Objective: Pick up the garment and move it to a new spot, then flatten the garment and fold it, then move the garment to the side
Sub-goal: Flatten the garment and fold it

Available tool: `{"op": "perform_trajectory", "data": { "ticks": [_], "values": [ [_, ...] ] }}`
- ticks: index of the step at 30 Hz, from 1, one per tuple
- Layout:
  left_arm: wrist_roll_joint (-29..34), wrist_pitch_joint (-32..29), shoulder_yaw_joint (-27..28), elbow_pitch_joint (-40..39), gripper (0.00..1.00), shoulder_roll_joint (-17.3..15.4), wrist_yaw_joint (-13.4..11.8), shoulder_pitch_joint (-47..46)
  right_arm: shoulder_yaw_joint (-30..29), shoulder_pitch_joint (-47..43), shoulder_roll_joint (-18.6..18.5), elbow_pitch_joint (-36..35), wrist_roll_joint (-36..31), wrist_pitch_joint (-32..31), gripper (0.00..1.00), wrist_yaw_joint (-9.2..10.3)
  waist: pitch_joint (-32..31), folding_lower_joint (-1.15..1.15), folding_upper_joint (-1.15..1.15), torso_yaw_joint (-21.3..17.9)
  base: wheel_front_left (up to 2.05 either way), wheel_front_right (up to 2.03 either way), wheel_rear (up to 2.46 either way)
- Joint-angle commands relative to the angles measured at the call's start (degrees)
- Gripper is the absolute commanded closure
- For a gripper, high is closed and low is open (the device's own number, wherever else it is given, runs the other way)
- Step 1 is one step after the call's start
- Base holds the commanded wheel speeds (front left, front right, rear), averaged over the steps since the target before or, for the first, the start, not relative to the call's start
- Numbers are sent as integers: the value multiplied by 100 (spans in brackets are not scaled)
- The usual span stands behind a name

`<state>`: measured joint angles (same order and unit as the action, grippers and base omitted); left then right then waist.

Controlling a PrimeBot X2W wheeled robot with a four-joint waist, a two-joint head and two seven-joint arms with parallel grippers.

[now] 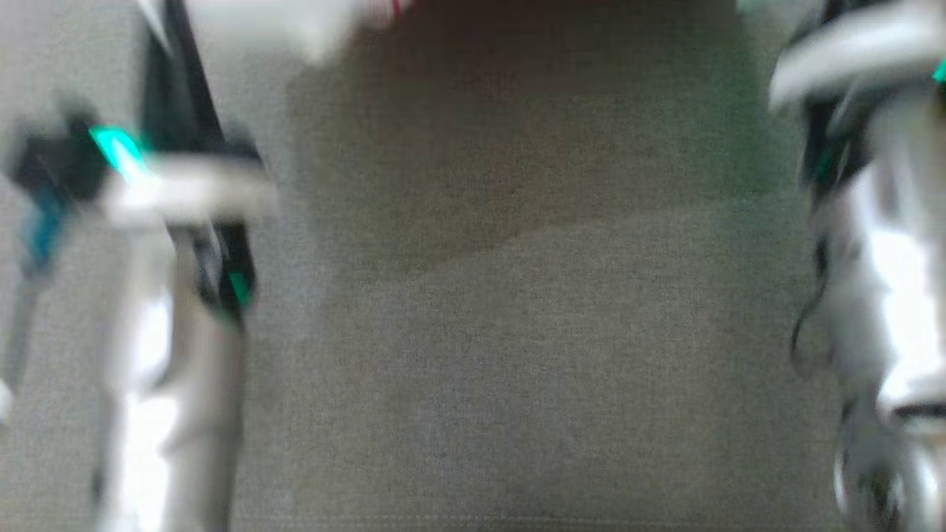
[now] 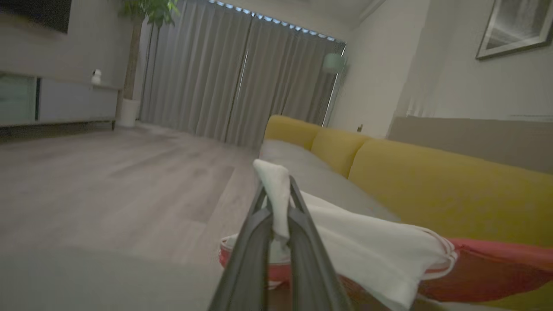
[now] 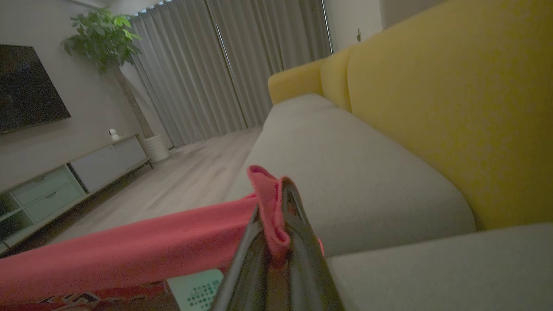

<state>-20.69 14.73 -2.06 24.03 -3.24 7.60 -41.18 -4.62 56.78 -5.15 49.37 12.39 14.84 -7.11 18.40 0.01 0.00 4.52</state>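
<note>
The garment is red and white. In the left wrist view my left gripper (image 2: 276, 190) is shut on a white corner of the garment (image 2: 367, 246), which trails off to the right over its red part. The right wrist view has my right gripper (image 3: 276, 192) shut on a red edge of the garment (image 3: 151, 250), stretched taut to the left, with a pale printed label (image 3: 196, 287) below it. The head view is blurred by motion: my left forearm (image 1: 170, 384) and right forearm (image 1: 894, 295) flank the grey sofa seat (image 1: 517, 332), and a pale bit of garment (image 1: 295, 22) lies at the top edge.
The sofa has a yellow backrest (image 3: 432, 108) and grey seat cushions (image 3: 345, 172). Beyond it are a wooden floor (image 2: 108, 181), a low TV cabinet (image 3: 86, 172), a potted plant (image 3: 103, 39) and grey curtains (image 2: 237, 77).
</note>
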Motion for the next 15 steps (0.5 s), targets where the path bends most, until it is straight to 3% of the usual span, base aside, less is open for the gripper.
{"op": "perform_trajectory", "data": {
  "ticks": [1, 8, 15],
  "values": [
    [-86, 27, 167, -172, 100, -166, -14, 117, 119, -110, 15, -116, 128, 15, 100, -37, -70, -1, 0, 4, 0, 0, 0],
    [-402, 27, 14, 18, 100, 20, -12, 1912, 741, -1791, -29, 153, 981, 14, 100, -37, -571, -1, 0, -17, 0, 0, 0],
    [-609, 27, -169, -13, 100, 34, -12, 3128, 1137, -3086, -130, -119, 1676, 13, 100, -37, -1297, -1, 0, -46, 0, 0, 0]
  ]
}}
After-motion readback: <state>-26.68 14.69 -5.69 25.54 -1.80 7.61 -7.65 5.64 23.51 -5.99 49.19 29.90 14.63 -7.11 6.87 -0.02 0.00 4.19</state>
